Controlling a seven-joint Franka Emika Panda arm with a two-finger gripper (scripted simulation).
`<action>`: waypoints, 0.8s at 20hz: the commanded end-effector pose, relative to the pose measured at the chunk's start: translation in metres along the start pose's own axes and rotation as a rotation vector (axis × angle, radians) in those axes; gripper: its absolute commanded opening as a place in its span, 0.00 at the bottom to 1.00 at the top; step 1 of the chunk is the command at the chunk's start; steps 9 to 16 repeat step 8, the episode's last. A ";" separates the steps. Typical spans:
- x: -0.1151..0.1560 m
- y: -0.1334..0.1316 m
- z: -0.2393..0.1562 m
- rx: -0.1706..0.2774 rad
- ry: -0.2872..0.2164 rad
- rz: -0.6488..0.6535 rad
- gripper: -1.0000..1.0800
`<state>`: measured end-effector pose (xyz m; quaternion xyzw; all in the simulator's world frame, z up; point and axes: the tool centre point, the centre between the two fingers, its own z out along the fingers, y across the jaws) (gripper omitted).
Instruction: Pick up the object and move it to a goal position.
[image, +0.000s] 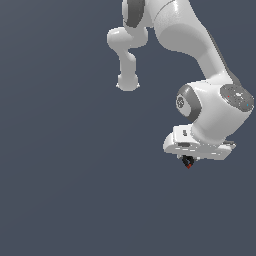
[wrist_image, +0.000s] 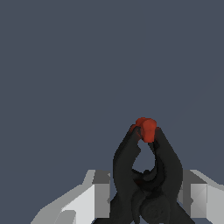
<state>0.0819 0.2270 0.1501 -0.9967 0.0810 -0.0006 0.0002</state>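
Between the fingers of my gripper, I am holding the black clamp pinched fast, its long axis running straight out from the palm toward twelve o'clock in the wrist view, red tip leading.

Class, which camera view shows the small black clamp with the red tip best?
The wrist view: the black clamp fills the lower middle, its two arms and red tip plain between the gripper's white fingers. In the exterior view the clamp is only a dark speck with a red dot under the gripper.
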 end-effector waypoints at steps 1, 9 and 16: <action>-0.001 -0.010 -0.008 -0.001 -0.001 0.002 0.00; -0.001 -0.020 -0.016 -0.001 -0.001 0.002 0.00; -0.001 -0.020 -0.016 -0.001 -0.001 0.002 0.00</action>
